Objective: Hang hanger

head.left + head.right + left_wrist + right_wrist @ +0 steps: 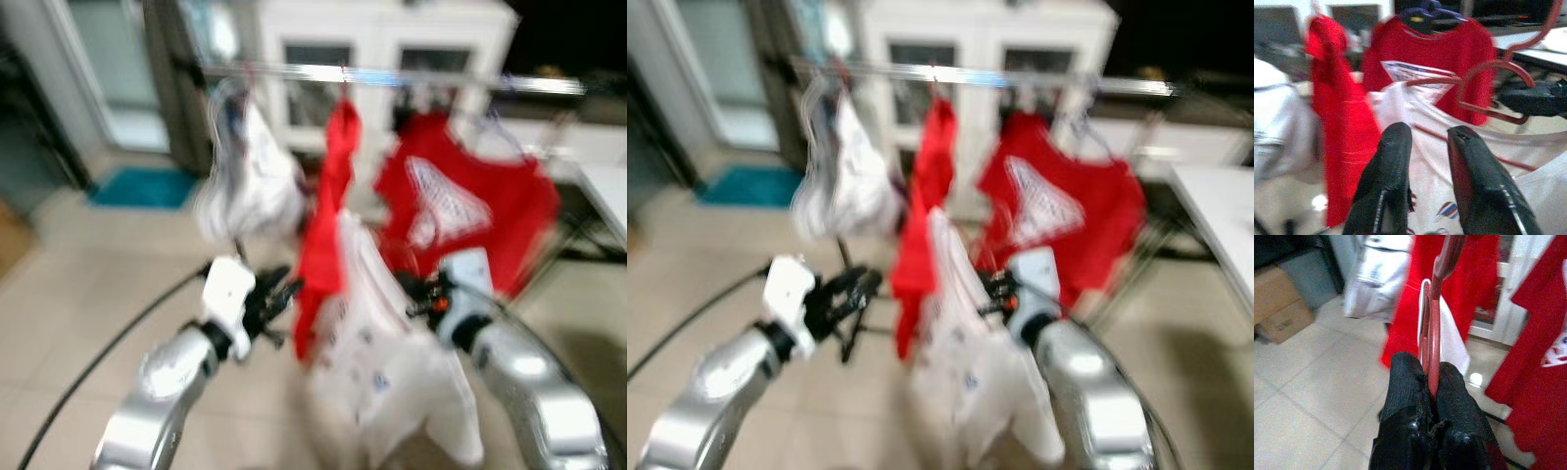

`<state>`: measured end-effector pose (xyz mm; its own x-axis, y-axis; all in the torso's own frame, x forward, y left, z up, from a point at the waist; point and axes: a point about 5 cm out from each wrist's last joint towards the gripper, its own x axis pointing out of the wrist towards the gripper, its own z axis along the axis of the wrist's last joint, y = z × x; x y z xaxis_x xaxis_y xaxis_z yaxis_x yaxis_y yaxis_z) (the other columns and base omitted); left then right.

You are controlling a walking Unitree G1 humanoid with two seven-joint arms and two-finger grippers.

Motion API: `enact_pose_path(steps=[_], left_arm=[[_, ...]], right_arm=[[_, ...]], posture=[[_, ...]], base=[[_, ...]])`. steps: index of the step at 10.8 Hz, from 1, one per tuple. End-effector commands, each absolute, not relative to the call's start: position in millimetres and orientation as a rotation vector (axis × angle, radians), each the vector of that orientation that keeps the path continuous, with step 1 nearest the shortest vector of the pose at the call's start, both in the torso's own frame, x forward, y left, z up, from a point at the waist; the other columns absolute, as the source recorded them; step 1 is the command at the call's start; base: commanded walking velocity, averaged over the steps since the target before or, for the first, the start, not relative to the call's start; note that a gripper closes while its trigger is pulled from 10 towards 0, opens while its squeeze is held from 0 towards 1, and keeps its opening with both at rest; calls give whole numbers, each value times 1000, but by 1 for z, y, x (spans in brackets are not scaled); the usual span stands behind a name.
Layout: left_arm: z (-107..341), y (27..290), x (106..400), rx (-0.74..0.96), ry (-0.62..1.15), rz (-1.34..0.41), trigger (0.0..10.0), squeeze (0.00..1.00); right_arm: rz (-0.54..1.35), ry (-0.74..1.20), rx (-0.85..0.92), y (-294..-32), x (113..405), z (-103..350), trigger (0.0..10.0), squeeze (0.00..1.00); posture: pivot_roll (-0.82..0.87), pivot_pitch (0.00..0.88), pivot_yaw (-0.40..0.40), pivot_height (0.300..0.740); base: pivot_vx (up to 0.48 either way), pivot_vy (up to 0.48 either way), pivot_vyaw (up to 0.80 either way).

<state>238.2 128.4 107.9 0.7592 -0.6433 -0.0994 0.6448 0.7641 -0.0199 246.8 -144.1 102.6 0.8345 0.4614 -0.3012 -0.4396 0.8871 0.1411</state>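
I see the long silver clothes rail [392, 75] carrying red and white garments. Below it, my right tool [1431, 382] is clamped on the red wire hanger [1434, 338] bearing a white patterned shirt [382, 352]; my left tool [1430, 142] hovers with fingers apart.

I am looking for words and numbers, and none are showing clearly enough to read. The red shirt [460, 201] hanging on the rail is showing a white triangle print on its front, but the print is coming out too blurry to tell if it has any letters. The white shirt [1459, 161] is showing small red and blue marks, and those are not reading as letters either. The cardboard box [1278, 301] is showing a dark smudge I cannot read.
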Motion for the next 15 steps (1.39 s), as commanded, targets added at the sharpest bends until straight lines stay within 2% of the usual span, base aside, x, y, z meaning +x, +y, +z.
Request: enact_pose_path(steps=[1,3,4,9,10,11,13,15], left_arm=[[109,124,245,28,103,-716,10000,1000],[105,119,276,123,113,-619,10000,992],[106,119,289,149,95,-552,10000,0],[110,121,304,213,19,-414,10000,0],[108,118,302,208,22,-411,1020,0],[104,115,300,204,29,-389,0,0],[101,105,297,177,45,-422,0,0],[98,106,295,157,65,-405,0,0]], right_arm=[[536,272,71,-140,250,119,0,0],[741,228,91,-131,242,133,0,0],[847,209,127,-128,236,141,0,0],[975,207,185,-128,226,147,0,0],[968,209,185,-130,228,147,0,0],[964,205,193,-132,230,148,0,0],[941,209,188,-137,234,148,0,0],[925,202,197,-141,238,150,0,0]], posture=[[-39,0,20,740],[-57,0,32,740],[-65,0,34,740],[-68,0,28,740],[-67,0,26,740],[-67,0,26,740],[-64,0,21,740],[-63,0,21,740]], base=[[0,0,0],[0,0,0],[0,0,0],[0,0,0],[0,0,0],[0,0,0],[0,0,0],[0,0,0]])
